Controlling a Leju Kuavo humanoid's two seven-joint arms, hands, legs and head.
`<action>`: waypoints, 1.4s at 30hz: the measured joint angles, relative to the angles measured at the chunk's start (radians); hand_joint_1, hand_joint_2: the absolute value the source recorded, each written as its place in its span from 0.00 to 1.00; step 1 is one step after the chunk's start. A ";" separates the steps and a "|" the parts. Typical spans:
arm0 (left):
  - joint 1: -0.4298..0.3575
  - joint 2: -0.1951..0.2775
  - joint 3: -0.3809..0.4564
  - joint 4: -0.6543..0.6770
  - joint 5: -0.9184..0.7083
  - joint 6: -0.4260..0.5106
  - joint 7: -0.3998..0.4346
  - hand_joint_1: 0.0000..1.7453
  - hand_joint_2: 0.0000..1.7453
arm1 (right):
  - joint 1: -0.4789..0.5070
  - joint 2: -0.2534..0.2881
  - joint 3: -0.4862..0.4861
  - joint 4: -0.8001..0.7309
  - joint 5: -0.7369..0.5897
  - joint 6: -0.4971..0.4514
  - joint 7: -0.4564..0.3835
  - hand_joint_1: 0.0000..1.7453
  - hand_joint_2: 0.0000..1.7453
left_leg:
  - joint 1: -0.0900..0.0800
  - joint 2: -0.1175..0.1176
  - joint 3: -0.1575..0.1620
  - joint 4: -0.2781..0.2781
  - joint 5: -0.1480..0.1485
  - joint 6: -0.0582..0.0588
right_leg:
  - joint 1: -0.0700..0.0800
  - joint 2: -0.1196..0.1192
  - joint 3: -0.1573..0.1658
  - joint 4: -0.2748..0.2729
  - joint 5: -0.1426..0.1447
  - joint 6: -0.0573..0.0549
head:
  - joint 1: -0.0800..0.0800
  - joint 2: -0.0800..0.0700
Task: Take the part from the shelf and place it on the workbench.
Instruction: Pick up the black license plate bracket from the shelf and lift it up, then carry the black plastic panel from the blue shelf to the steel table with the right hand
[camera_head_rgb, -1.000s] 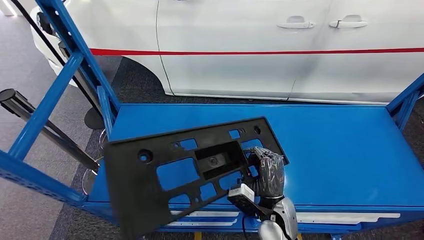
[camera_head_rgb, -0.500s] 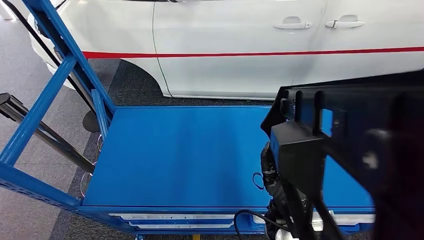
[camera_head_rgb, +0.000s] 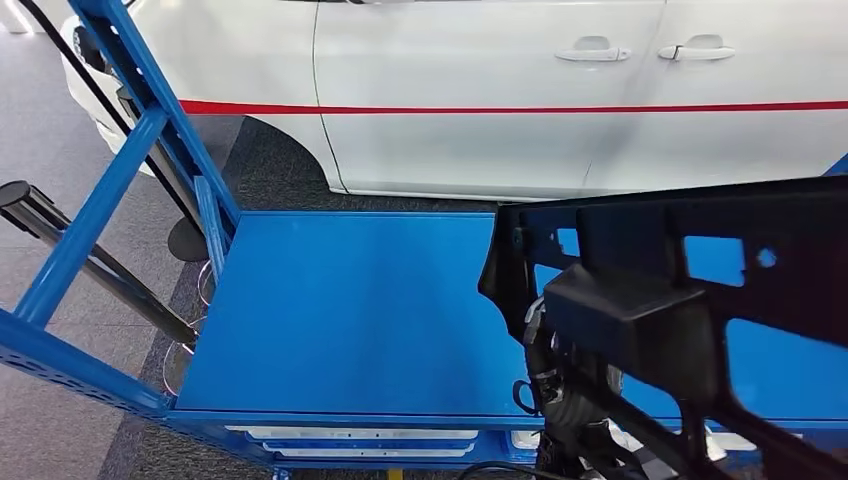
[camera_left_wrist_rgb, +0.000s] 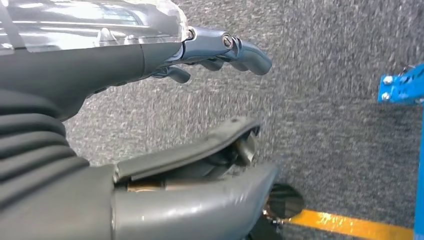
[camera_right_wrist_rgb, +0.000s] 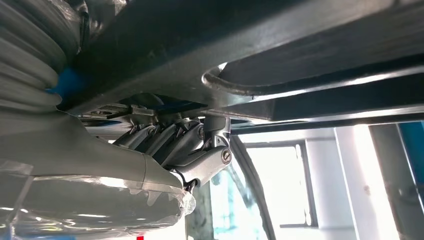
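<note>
— What is seen nearest?
— The black part (camera_head_rgb: 690, 300) is gripped by the right hand (camera_head_rgb: 560, 385), fingers (camera_right_wrist_rgb: 170, 140) curled tight against its underside. It is held tilted above the right half of the shelf (camera_head_rgb: 350, 310).
— And the left hand (camera_left_wrist_rgb: 200, 100)?
— It is held open over grey carpet, nothing between thumb and fingers.
— Where is free room found?
— The shelf's left half is bare up to its blue frame (camera_head_rgb: 110, 190). Beyond the far edge, a white car (camera_head_rgb: 500, 90) is parked.
</note>
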 joint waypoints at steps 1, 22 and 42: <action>0.000 -0.002 0.001 0.000 0.000 0.001 0.004 0.00 1.00 | 0.016 0.001 0.000 0.005 0.008 0.013 -0.006 1.00 1.00 | -0.001 0.000 -0.001 0.001 0.001 -0.005 | 0.003 0.000 0.000 -0.002 -0.001 -0.005 | 0.000 0.000; -0.006 -0.010 0.005 0.000 -0.023 0.004 0.036 0.00 1.00 | 0.134 0.039 0.000 0.078 0.111 0.135 -0.069 1.00 1.00 | 0.003 0.013 0.036 -0.042 0.008 0.023 | 0.003 -0.001 -0.088 0.109 -0.065 0.008 | 0.002 0.000; -0.002 -0.002 0.012 0.000 -0.022 -0.003 0.060 0.00 1.00 | 0.167 0.037 0.009 0.115 0.236 0.094 -0.048 1.00 1.00 | 0.008 0.010 -0.069 0.241 -0.086 -0.041 | 0.003 -0.008 -0.023 -0.019 0.029 -0.045 | 0.001 0.000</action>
